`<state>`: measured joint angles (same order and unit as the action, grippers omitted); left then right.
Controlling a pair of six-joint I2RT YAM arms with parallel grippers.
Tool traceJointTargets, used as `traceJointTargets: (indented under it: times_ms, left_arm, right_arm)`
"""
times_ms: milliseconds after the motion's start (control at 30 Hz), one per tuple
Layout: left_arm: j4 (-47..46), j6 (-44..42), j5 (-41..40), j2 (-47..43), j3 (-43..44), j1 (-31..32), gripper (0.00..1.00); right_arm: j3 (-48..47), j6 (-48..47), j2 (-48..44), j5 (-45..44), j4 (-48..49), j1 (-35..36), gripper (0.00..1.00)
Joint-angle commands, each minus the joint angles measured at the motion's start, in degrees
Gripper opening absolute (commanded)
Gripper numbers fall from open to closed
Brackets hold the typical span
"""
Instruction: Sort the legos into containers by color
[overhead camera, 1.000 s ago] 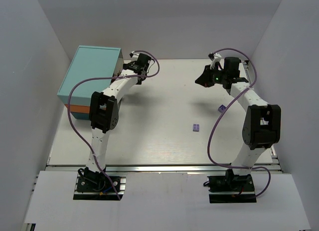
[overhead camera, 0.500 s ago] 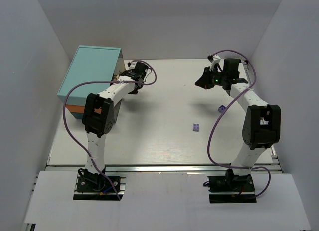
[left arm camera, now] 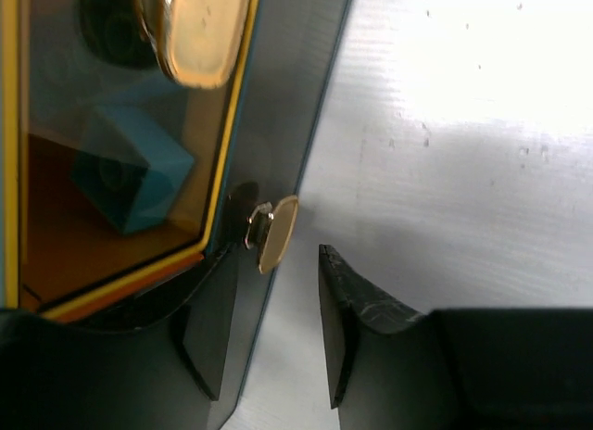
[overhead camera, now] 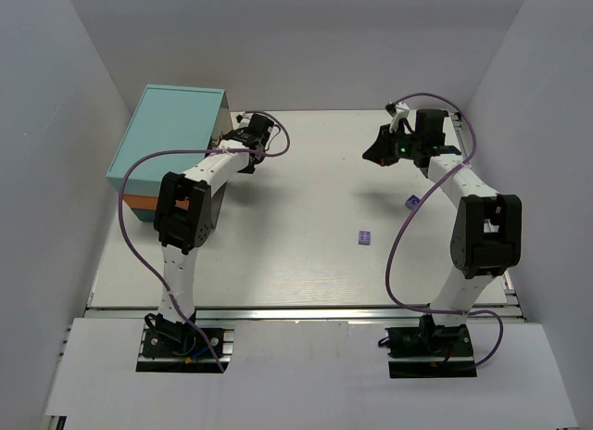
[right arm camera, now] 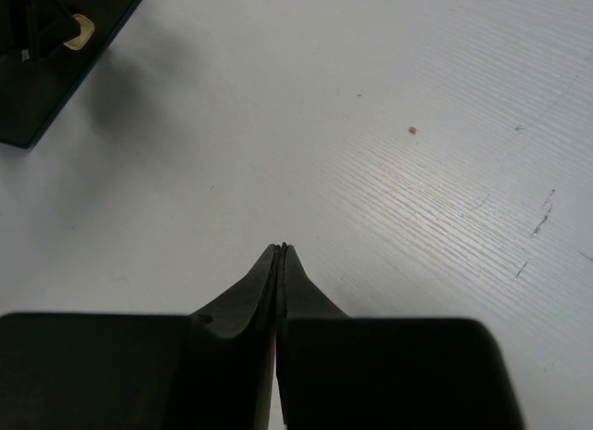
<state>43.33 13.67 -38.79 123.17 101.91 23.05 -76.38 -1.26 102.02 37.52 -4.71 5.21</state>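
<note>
As jaws narrow, left arm [overhead camera: 215, 163] extends to cabinet [overhead camera: 171, 124].

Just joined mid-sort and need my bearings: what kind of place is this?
Probably a lab robot test cell: plain white partition walls box in a white table, a metal mounting rail runs along its near edge, and it holds a boxy teal-topped cabinet and two small pale purple plastic bricks.

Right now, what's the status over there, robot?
Left gripper open, straddling gold drawer knob. Right gripper shut, empty. Two purple legos loose on table. Nothing in the way.
</note>
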Motion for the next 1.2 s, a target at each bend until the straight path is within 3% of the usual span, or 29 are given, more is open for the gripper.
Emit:
traceJointTargets:
  times_ms: [0, 500, 900, 1167]
  left_arm:
    - [-0.7, -0.84, -1.64, 0.05, 2.42, -1.33, 0.51]
    - [-1.85, -0.23, 1.96, 1.36, -1.36, -3.1, 0.51]
    - [-1.58, 0.65, 2.31, 2.42, -1.62, -3.1, 0.37]
    - [-4.31, -0.49, 7.22, -0.39, -4.43, -1.78, 0.3]
  right_arm:
    - [-0.88, -1.12, -2.7, 0.54, -0.65, -0.2, 0.0]
    - [-1.76, -1.29, -2.7, 0.45, -1.18, -0.29, 0.0]
    - [-1.32, -1.73, -3.4, 0.1, -1.62, -0.2, 0.0]
    - [-1.58, -1.73, -3.14, 0.19, -1.44, -0.12, 0.0]
